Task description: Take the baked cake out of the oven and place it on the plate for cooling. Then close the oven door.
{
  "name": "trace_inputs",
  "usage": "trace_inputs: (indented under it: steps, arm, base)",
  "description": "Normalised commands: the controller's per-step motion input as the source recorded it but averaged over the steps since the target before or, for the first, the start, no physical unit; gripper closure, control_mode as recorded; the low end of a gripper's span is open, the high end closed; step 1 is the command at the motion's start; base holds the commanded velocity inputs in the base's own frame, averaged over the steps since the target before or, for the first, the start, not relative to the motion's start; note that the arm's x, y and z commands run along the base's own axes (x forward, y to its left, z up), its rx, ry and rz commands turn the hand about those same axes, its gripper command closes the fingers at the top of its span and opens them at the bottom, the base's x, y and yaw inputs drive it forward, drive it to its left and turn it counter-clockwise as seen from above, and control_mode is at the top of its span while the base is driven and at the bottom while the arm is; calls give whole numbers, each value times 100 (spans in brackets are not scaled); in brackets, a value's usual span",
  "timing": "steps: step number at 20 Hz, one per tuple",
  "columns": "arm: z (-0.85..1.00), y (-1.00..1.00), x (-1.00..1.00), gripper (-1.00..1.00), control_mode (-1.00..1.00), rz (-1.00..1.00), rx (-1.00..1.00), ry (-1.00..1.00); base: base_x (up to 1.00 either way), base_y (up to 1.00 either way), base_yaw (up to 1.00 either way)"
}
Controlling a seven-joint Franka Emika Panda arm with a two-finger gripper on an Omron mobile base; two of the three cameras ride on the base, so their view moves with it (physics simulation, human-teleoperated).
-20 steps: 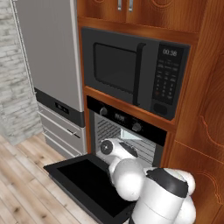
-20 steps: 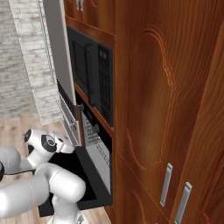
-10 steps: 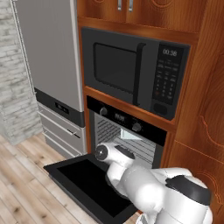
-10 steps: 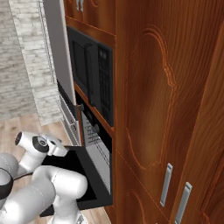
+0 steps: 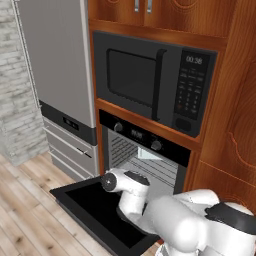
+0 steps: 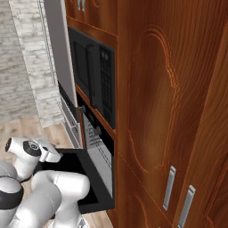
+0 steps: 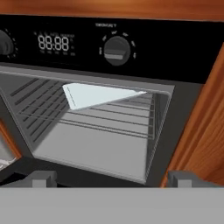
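Below microwave (image 5: 150, 85), oven door (image 5: 95, 207) hangs open.

Even, diffuse rendered lighting, no hard cast shadows, soft sheen on the wood cabinets (image 6: 156, 102), dim grey oven (image 7: 87, 131) cavity with one pale bright patch, slightly soft, low-resolution frames, no edge distortion

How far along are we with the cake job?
Early. Done: the oven door is down and the oven stands open, wire racks showing. In hand: nothing; the gripper faces the cavity, open and empty. I can't make out a cake. Left: fetch it, plate it, close the door.
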Motion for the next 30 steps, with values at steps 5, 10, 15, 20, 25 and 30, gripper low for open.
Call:
trace_inputs:
  steps: [5,10,15,20,25,30]
  arm:
    - [44,6,-26,-100,-100,0,0,7]
    - [36,10,-44,-100,-100,-2,0,6]
    - [8,41,-69,-100,-100,-9,0,0]
    - [24,51,-59,-100,-100,-9,0,0]
    - [27,60,-40,-100,-100,-7,0,0]
    - [12,62,-33,-100,-100,-5,0,0]
  base:
    - [0,0,0]
    - [0,0,0]
    - [0,0,0]
    - [0,0,0]
    - [0,0,0]
    - [0,0,0]
